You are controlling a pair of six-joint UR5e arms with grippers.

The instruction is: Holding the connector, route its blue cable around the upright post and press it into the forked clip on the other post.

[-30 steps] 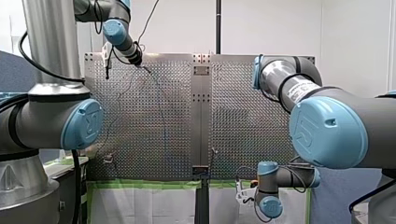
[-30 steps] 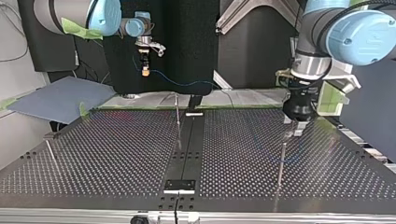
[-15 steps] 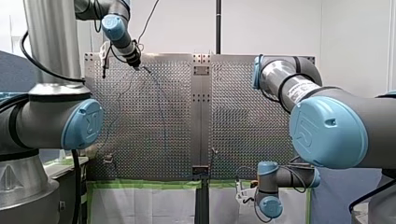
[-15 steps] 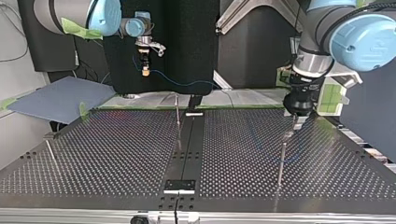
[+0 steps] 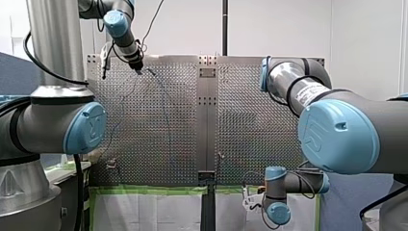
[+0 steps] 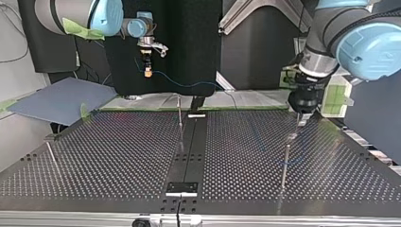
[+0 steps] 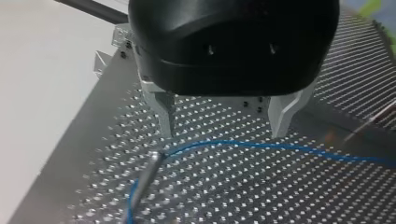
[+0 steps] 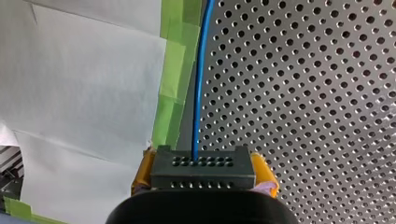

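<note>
Left gripper [image 7: 224, 133]: black with metal fingers, spread wide and gripping nothing, hanging over the perforated table [image 7: 289, 196].
Blue cable [image 7: 280, 148]: just below and ahead of the left fingertips. It crosses from one finger's side to the other and touches neither.
Post [image 7: 147, 175]: ahead of one left finger. The cable meets its tip, bends sharply and runs back beside the shaft. Whether it sits in a fork cannot be told.
Right gripper [image 8: 203, 179]: clamped on the connector [image 8: 203, 163], with a yellow pad [image 8: 262, 170] at either end.
Risk: the cable is held at the post's tip. A pull from my right arm could still drag the bend off the tip if too hard. If the left fingers come down off line, they may knock the post rather than press the cable home.
Pointing: the connector's long axis lies across, pad to pad. Its holed face points away from the right gripper. The cable leaves mid-face straight ahead, along the green tape [image 8: 175, 70] at the table's edge.
</note>
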